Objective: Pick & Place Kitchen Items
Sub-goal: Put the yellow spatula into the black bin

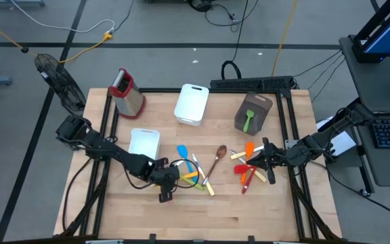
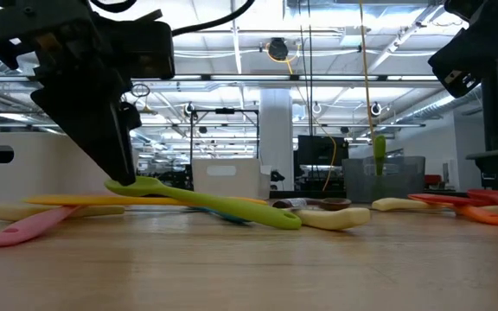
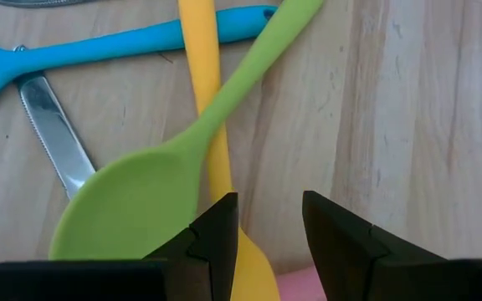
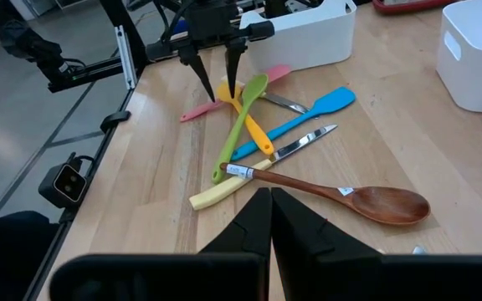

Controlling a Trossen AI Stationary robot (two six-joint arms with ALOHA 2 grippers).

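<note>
Straddling the yellow spatula (image 3: 212,125), left gripper (image 3: 266,219) parted, empty; right gripper (image 4: 270,201) clenched.

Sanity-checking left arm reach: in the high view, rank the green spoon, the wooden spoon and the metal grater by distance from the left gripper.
Left gripper, fingers apart, sits low over the pile.
1. green spoon: right at the fingertips, in the centre pile.
2. wooden spoon: past the pile, towards the right arm.
3. metal grater: far back-left corner of the table.

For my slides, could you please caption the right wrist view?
Left gripper open over the green spoon and yellow spatula, wooden spoon nearer.
</note>
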